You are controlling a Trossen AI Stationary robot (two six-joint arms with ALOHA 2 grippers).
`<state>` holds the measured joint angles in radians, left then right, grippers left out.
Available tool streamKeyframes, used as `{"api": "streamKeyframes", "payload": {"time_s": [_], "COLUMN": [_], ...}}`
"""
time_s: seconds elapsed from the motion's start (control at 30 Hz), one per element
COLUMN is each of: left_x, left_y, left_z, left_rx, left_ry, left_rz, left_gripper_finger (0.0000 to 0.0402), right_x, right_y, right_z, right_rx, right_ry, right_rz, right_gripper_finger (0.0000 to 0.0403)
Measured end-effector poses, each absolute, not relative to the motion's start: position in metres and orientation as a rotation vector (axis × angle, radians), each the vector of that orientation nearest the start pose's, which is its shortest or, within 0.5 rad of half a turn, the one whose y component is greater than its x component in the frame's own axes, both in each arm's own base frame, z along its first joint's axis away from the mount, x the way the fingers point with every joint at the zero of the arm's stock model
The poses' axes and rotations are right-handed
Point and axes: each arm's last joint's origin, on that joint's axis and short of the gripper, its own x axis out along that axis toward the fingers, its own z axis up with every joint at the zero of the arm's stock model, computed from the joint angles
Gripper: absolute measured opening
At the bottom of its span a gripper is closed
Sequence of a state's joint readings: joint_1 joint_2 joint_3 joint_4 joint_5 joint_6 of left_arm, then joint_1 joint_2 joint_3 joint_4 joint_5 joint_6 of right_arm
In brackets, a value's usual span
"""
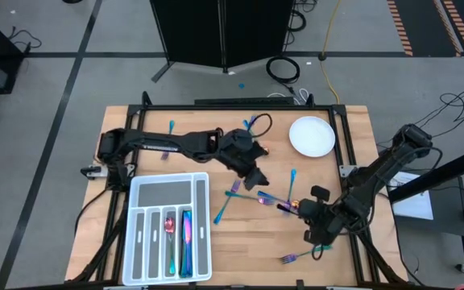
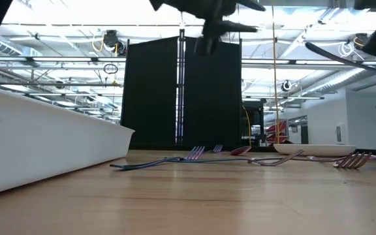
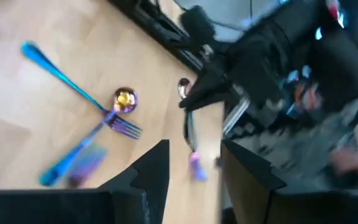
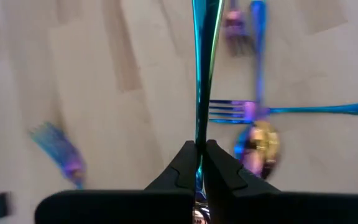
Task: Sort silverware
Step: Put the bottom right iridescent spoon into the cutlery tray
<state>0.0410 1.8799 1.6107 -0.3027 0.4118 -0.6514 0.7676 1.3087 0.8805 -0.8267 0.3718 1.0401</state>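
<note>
The wooden table (image 1: pixel 337 258) fills the high view, standing on a grey floor (image 1: pixel 47 72) with a black cabinet (image 1: pixel 220 32) behind it. The low view alone looks past the tabletop into a hall with ceiling lights and trusses, the same cabinet dark in the middle.

The white compartmented tray (image 1: pixel 139 242) lies near the table's front edge, on the left gripper's side; from above it holds a spoon (image 1: pixel 169 225) and two more rainbow pieces (image 1: pixel 186 238) in its slots. In the low view only its blank white wall (image 2: pixel 38 156) shows, contents hidden. The round white plate (image 1: pixel 311 135) sits well beyond the right gripper; at table height it is just a thin rim (image 2: pixel 312 149).

The left gripper (image 1: pixel 256 173) hovers above the table's middle, jaws parted and holding nothing; its wrist view shows the two dark fingers (image 3: pixel 154 171) apart, with a crossed fork and spoon (image 3: pixel 114 118) on the wood ahead of them, and the other arm, blurred, beyond.

The right gripper (image 1: pixel 290 206) is clamped shut on a slim teal spoon (image 4: pixel 202 68) that runs straight out from between its jaws. Loose forks (image 4: pixel 241 112) lie on the wood beyond the jaws, and another fork (image 1: pixel 296 258) lies behind that gripper, toward the table's front edge.
</note>
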Motion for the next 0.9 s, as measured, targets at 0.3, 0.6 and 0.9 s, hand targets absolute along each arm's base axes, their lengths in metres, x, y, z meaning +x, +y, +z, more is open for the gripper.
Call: {"api": "streamKeyframes", "payload": {"time_s": [0.3,0.6,0.9], "left_x": [0.396,0.403,0.408], "left_y": [-0.024,-0.047,-0.076], "left_z": [0.311,0.304,0.303], "left_rx": [-0.355,-0.062,0.449], "left_ry": [0.806,0.725,0.597], "left_rz": [-0.397,-0.543,-0.476], "left_gripper_finger": [0.0144,0.0144,0.0144], "right_x": [0.200,0.224,0.246], "right_y": [0.141,0.134,0.115], "right_z": [0.227,0.238,0.248], "right_rx": [0.587,0.838,0.996], "right_ry": [1.163,1.043,0.904], "right_rz": [-0.083,-0.037,-0.032], "right_gripper_finger": [0.0000,0.0000,0.0000]}}
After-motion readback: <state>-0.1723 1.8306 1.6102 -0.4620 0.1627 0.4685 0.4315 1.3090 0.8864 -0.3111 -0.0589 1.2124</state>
